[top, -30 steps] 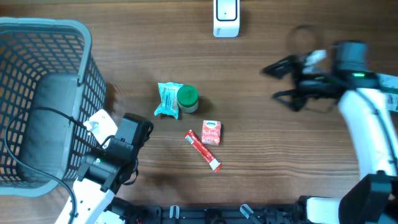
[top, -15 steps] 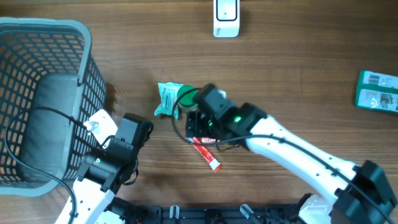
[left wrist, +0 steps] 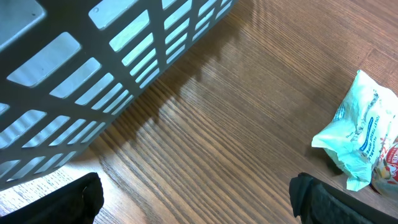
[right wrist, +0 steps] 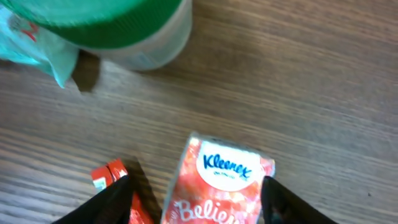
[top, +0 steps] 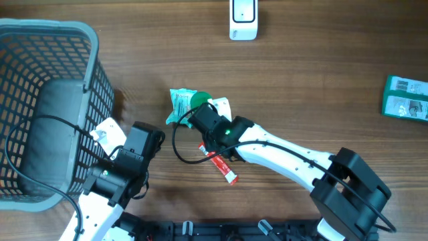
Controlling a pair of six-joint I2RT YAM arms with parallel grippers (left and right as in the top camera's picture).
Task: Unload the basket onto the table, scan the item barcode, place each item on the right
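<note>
Straddling the tissue pack (right wrist: 219,177), right end effector (right wrist: 196,194) gapes; green-lidded jar (right wrist: 124,25) near.

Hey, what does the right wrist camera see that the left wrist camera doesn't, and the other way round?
Only the right wrist view shows the red Kleenex pack between the open fingers of the right gripper, a green-lidded jar and the end of a red stick packet. Only the left wrist view shows the grey basket. Both show the pale green pouch and the wooden table.
</note>
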